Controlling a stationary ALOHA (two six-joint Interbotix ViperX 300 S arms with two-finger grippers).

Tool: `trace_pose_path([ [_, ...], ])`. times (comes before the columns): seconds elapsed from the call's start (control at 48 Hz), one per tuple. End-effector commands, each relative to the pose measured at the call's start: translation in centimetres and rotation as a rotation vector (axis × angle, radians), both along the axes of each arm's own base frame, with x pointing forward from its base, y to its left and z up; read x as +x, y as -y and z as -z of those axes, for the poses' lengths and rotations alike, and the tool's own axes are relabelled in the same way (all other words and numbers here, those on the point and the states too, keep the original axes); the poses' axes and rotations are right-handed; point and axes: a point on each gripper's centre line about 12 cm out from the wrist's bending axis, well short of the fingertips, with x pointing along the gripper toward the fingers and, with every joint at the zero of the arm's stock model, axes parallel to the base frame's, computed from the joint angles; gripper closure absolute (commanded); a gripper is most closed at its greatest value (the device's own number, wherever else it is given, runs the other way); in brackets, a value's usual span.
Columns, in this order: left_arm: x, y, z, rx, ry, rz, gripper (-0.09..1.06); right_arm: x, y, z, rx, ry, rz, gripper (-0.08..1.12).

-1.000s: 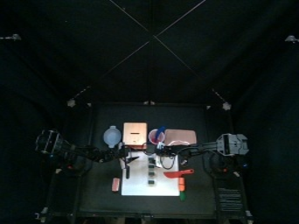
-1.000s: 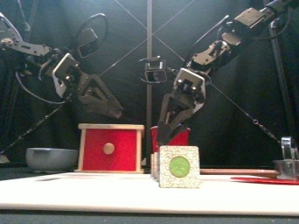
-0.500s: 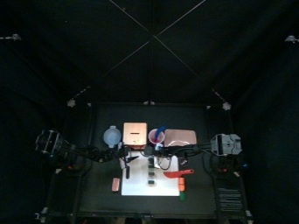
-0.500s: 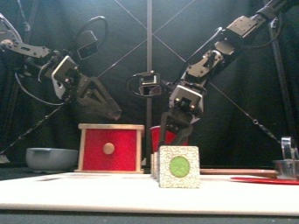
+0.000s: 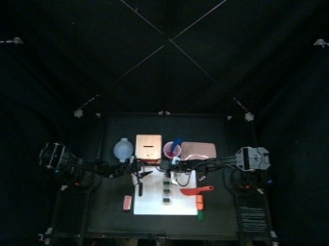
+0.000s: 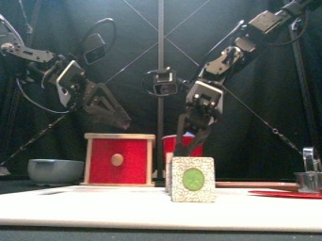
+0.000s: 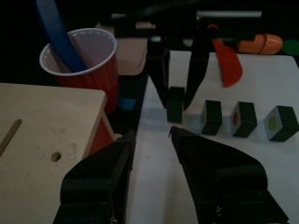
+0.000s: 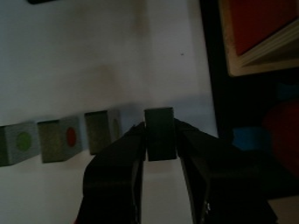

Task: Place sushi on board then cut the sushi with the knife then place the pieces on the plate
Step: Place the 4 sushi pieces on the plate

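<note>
A dark green toy sushi block [image 7: 173,105] is pinched by the right gripper [image 8: 160,131], whose jaws are closed on the block's two flat sides. This is at the 12 o'clock end of a row on the white cutting board [image 5: 154,219]. Whether the block is clear of the board cannot be told. The three matching blocks [image 7: 243,118] are spaced out toward 6 o'clock, so the cutting is judged done and the transfer begun. The flat pink tray [image 5: 199,151] is seen at 1 o'clock of the row, and the red toy knife [image 7: 225,66] at 3 o'clock, on the board. The left gripper [image 7: 151,136] is held at 10 o'clock of the pinched block, jaws parted and empty, near the pale wooden box [image 7: 41,122] and the red cup [image 7: 87,70] with its blue toy knife [image 7: 49,26]. The blocks are judged light, rigid and smooth-faced, and likely to twist or slip if caught by a corner. They are best taken square across the flat sides at mid-height.
</note>
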Motion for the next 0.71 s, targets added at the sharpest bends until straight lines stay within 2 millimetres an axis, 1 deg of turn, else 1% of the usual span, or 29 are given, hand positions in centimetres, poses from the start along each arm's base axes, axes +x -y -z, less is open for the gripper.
trace_pose_path([
  [0.021,0.3,0.0,-0.6,0.002,0.022,-0.001,0.2,-0.9,0.1,-3.6,0.008,0.075,0.014,0.45],
  [0.125,0.4,-0.1,-0.7,0.001,0.024,-0.003,0.2,-2.6,-0.1,-4.5,0.022,0.076,0.021,0.45],
  [0.229,0.4,0.0,-0.7,0.0,0.024,-0.003,0.2,-4.3,0.2,-5.0,0.035,0.073,0.04,0.45],
  [0.354,0.4,0.0,-0.7,0.0,0.026,-0.003,0.2,-6.6,1.1,-5.3,0.047,0.065,0.081,0.45],
  [0.458,0.4,-0.1,-0.7,0.001,0.025,-0.004,0.2,-8.3,2.6,-5.0,0.04,0.054,0.127,0.45],
  [0.562,0.5,-0.2,-0.7,0.0,0.026,-0.007,0.2,-9.9,4.5,-4.2,0.037,0.028,0.191,0.45],
  [0.708,0.4,-0.2,-0.6,-0.001,0.023,-0.01,0.2,-11.0,6.5,-3.5,0.014,0.004,0.243,0.45],
])
